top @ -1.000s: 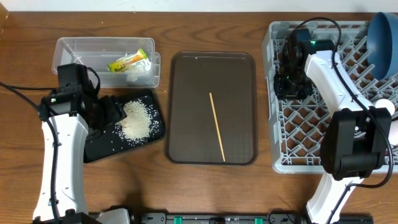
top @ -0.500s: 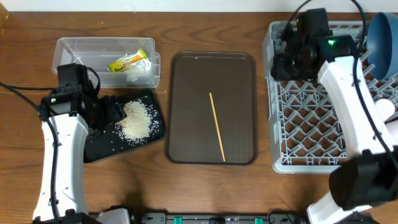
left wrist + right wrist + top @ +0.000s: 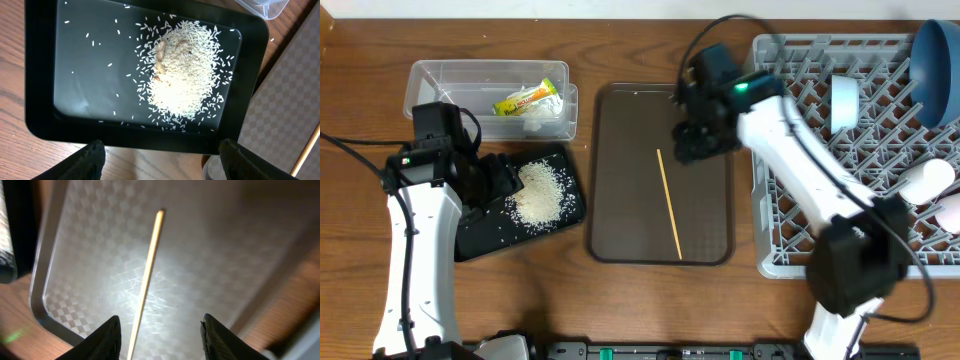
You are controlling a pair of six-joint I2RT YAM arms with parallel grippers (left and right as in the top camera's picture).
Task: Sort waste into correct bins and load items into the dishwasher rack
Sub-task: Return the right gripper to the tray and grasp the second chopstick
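One wooden chopstick (image 3: 669, 204) lies on the brown serving tray (image 3: 620, 200). My right gripper (image 3: 698, 140) hangs open and empty over the chopstick's far end; in the right wrist view the chopstick (image 3: 147, 280) runs between the fingers (image 3: 161, 335). My left gripper (image 3: 495, 185) is open and empty at the black tray's (image 3: 470, 235) edge, beside the rice heap (image 3: 538, 192). The left wrist view shows the rice (image 3: 182, 75) and the fingers (image 3: 161, 155). The clear tub (image 3: 440, 75) holds the yellow-orange wrapper (image 3: 527, 98) and the white tissue (image 3: 546, 116). The grey rack (image 3: 820, 42) holds the dark-blue bowl (image 3: 935, 65) and a light-blue bowl (image 3: 845, 100).
Two pale cups (image 3: 928, 180) lie at the rack's right edge, partly cut off. The brown tray sits between the black tray and the rack, and its rim (image 3: 42, 280) shows in the right wrist view. Bare wooden table lies in front.
My right arm has swung left from the rack to above the brown tray and the chopstick. The left arm has not moved.
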